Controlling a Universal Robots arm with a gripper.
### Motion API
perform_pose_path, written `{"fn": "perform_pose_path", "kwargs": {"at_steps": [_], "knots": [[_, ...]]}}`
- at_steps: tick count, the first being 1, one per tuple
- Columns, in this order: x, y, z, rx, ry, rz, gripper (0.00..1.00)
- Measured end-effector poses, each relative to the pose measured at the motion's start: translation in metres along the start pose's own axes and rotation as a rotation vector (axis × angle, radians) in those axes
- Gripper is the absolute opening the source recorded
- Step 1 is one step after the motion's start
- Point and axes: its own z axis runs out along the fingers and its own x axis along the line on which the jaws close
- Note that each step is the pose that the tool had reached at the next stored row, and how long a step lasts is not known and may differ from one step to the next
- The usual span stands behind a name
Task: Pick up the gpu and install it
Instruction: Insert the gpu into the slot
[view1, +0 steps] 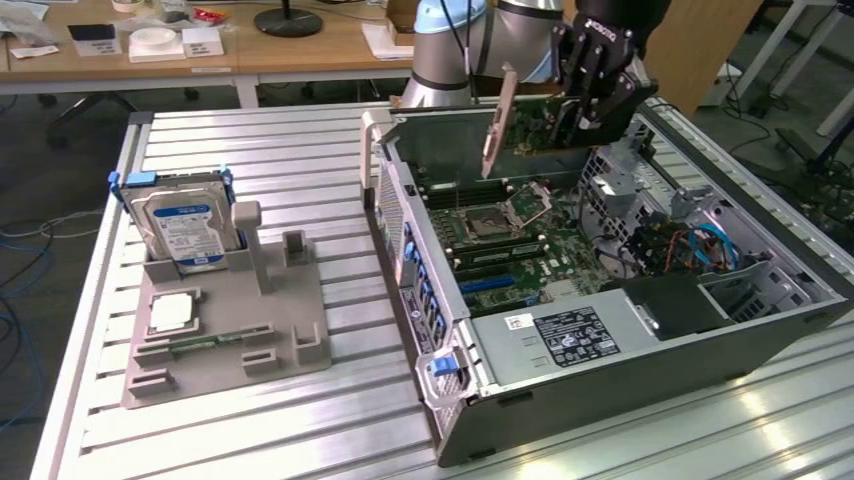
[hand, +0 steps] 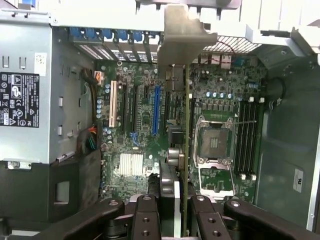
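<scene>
My fingers (view1: 589, 98) pinch the gpu (view1: 537, 125) on edge, upper right in the exterior view, above the open computer case (view1: 641, 390). Its long axis runs parallel to the blue slot (hand: 156, 110), which sits underneath, slightly to one side.

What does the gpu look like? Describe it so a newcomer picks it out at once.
Start at the open computer case on the exterior view's right of the slatted table. Above its motherboard, the black gripper clamps the gpu on edge. It is a thin card with a pale metal bracket at one end, unlike the thick silver hard drive standing in the grey fixture.
</scene>
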Motion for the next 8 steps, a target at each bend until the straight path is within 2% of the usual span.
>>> {"fn": "perform_pose_path", "kwargs": {"at_steps": [8], "knots": [[0.007,0.0006,0.0147,0.0006,-0.0002,0.000,0.28]]}}
